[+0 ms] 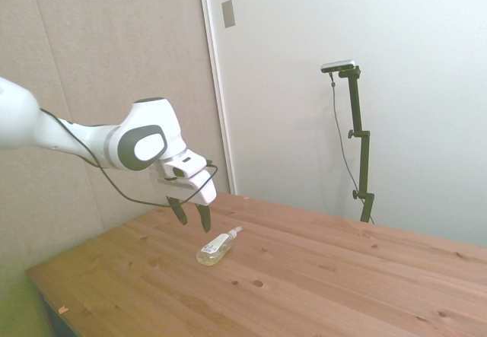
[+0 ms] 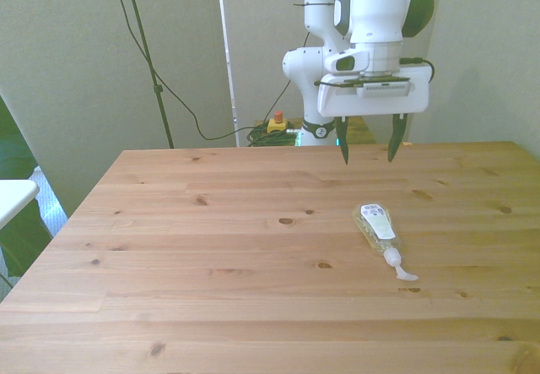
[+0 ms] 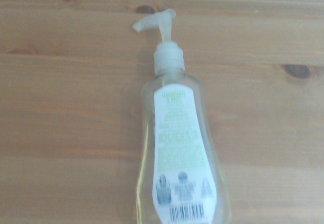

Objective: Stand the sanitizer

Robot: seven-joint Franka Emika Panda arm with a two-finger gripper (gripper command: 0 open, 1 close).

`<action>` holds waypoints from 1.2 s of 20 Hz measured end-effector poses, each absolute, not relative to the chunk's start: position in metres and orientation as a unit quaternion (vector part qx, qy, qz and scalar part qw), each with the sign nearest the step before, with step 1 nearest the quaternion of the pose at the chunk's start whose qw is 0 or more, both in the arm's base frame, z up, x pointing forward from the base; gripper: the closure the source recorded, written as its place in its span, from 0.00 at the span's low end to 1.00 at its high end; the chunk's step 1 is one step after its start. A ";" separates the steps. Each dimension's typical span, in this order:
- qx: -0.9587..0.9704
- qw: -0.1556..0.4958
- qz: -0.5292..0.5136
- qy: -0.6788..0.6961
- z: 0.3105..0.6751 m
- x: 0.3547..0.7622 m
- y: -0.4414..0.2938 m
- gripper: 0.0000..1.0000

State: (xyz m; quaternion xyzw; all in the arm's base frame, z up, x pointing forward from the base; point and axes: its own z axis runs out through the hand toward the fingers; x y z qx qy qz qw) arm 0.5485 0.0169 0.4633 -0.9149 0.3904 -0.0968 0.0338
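Small clear plastic sanitizer bottle lies flat on wooden table; light, slick. Our gripper hovers open above; we'd pinch mid-body, avoiding pump.

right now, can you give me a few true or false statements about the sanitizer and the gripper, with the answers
1. The sanitizer lies on its side on the table. True.
2. The gripper is shut on the sanitizer. False: it hangs above the table, open, with nothing between its fingers.
3. The sanitizer's pump top points toward the robot's base. False: in the front view it points away from the base, toward the table's near edge.
4. The sanitizer's white label faces up. True.
5. A second bottle stands beside it. False: it is the only bottle.
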 end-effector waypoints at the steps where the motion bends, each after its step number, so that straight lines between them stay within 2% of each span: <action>1: -0.915 0.033 -0.098 0.391 0.459 0.561 0.018 0.00; 12: -0.901 0.028 -0.118 0.416 0.409 0.655 0.015 0.00; 24: -0.902 0.028 -0.110 0.418 0.365 0.696 0.023 0.00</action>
